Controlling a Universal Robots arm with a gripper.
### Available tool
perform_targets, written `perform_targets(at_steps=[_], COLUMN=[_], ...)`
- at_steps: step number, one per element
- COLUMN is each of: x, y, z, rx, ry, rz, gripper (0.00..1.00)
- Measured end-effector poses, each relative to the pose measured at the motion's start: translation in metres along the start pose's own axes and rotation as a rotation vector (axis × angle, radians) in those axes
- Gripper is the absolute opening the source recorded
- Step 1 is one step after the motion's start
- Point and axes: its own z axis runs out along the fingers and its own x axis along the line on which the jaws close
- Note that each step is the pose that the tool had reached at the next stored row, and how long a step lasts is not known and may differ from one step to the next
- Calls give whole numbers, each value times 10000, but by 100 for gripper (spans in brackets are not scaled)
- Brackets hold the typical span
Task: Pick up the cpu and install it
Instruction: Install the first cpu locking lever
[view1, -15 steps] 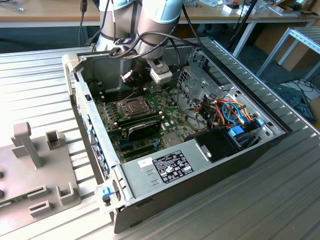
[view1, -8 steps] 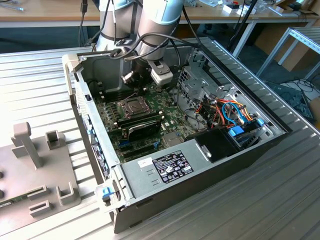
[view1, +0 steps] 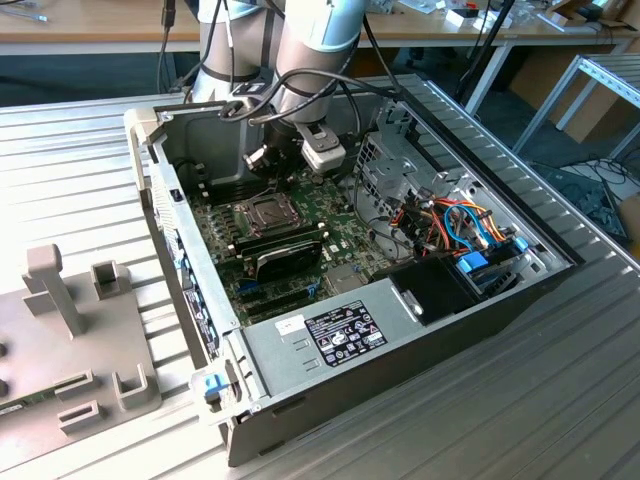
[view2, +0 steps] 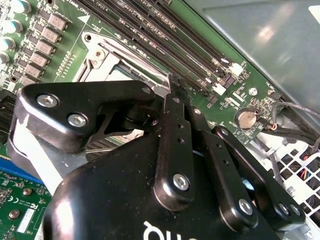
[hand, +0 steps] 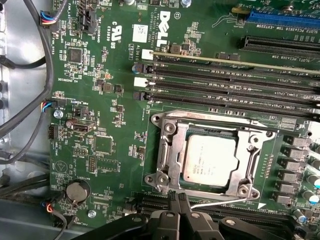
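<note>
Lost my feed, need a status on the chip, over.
Gripper shut, tips at the socket's edge. Chip lies in the socket, not held. Nothing on top of it.

Socket (view2: 100, 50) and chip (view2: 132, 75) mostly hidden under the gripper (view2: 172, 85) in the second wrist view, gripper body cut off at the edge in both wrist views, arm (view1: 315, 45) cropped in the exterior view, memory slots (hand: 225, 82) cut by an edge.
</note>
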Motion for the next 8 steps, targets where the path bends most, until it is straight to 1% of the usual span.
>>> perform_targets(at_steps=[2,4,7,8], x=[4,7,12,13], y=[1,0,-2,-3], z=[12,21,35,41], rx=[-3,-34,-120,-165], ry=[0,-4,-13,-18], rz=[-2,-2,-7,-8], gripper=[11,11,11,11])
